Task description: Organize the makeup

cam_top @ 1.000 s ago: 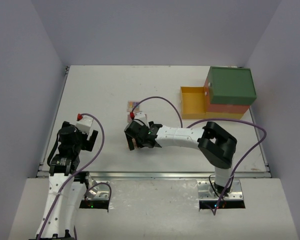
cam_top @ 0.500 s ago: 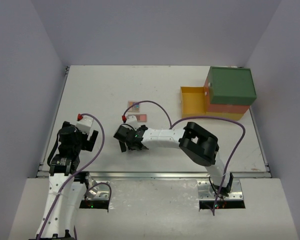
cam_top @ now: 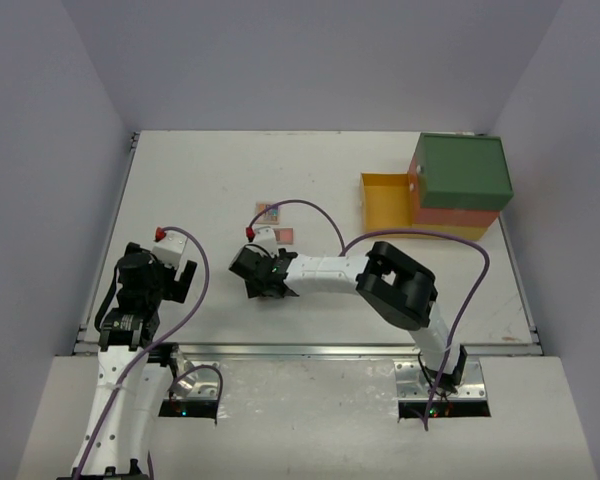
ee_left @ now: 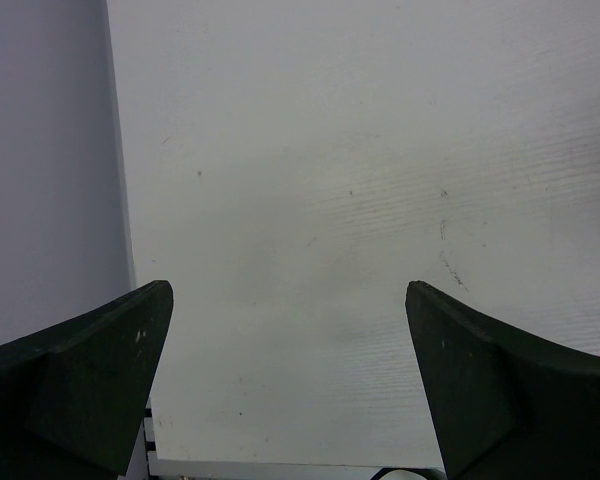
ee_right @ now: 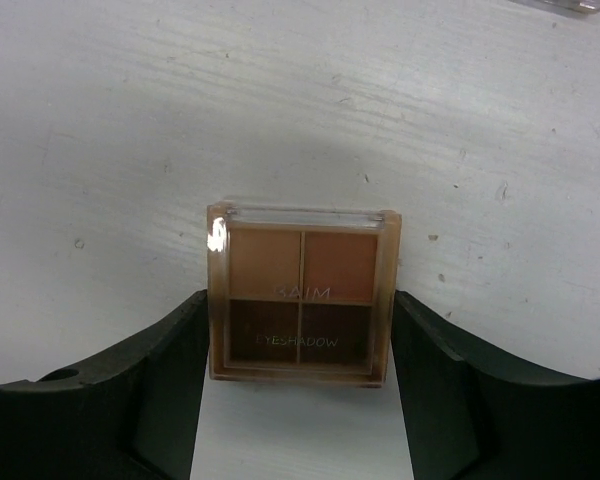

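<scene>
A square brown eyeshadow palette [ee_right: 300, 295] with four pans sits between the fingers of my right gripper [ee_right: 300, 312], which touch both its sides just above the white table. In the top view that gripper [cam_top: 254, 273] hides it. A multicoloured palette [cam_top: 268, 213] and a pink palette [cam_top: 285, 235] lie flat just beyond the gripper. My left gripper [cam_top: 146, 262] is open and empty at the table's left side; in the left wrist view [ee_left: 290, 300] only bare table shows between its jaws. The bottles and jars are out of view.
The big green-topped box [cam_top: 461, 171] with an orange drawer stands at the back right, its yellow drawer [cam_top: 384, 201] pulled open to the left. A clear edge of another palette [ee_right: 570, 5] shows at the top right of the right wrist view.
</scene>
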Motion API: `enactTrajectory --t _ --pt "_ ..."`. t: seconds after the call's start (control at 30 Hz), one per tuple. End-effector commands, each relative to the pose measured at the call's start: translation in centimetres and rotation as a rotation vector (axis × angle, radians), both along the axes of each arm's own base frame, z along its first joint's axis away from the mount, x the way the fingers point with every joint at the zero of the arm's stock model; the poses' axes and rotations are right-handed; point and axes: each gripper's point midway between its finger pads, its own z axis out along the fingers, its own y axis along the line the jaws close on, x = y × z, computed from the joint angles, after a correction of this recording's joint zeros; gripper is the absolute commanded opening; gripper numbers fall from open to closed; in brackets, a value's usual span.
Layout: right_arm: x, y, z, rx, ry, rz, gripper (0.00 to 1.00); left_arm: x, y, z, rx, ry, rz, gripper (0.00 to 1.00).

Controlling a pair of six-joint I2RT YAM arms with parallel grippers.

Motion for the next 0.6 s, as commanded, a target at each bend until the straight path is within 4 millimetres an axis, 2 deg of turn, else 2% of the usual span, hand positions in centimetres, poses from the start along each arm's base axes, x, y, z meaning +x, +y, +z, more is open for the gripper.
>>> enactTrajectory --t 0.0,0.17,0.27,0.3,0.33,0.43,0.5,0.57 --pt "-1.1 -2.7 -2.0 -0.107 0.049 0.046 0.39 0.7 0.2 0.8 -0.003 -0.051 0.016 1.00" --pt "-0.9 -2.3 0.7 -0.104 0.009 0.149 0.39 0.7 0.3 0.5 -0.005 -0.031 0.018 1.00" --pt "0.3 -2.3 4.2 -0.090 -0.061 0.211 0.39 0.7 0.3 0.4 -0.004 -0.028 0.022 1.00" --pt "1.3 -2.4 6.5 -0.060 -0.095 0.211 0.39 0.7 0.3 0.4 -0.004 -0.024 0.025 1.00" --pt "1.8 -2.8 6.9 -0.065 -0.104 0.215 0.39 0.7 0.4 0.2 -0.003 -0.018 0.028 1.00" --pt "5.8 -5.7 11.7 -0.020 -0.177 0.157 0.40 0.7 0.4 -0.2 -0.006 0.006 0.028 1.00" --pt "8.2 -8.4 13.7 -0.008 -0.214 0.093 0.40 0.7 0.4 -0.2 -0.005 0.008 0.030 1.00" --pt "10.7 -11.7 14.7 -0.031 -0.249 0.005 0.40 0.7 0.6 -0.2 -0.004 0.004 0.042 1.00"
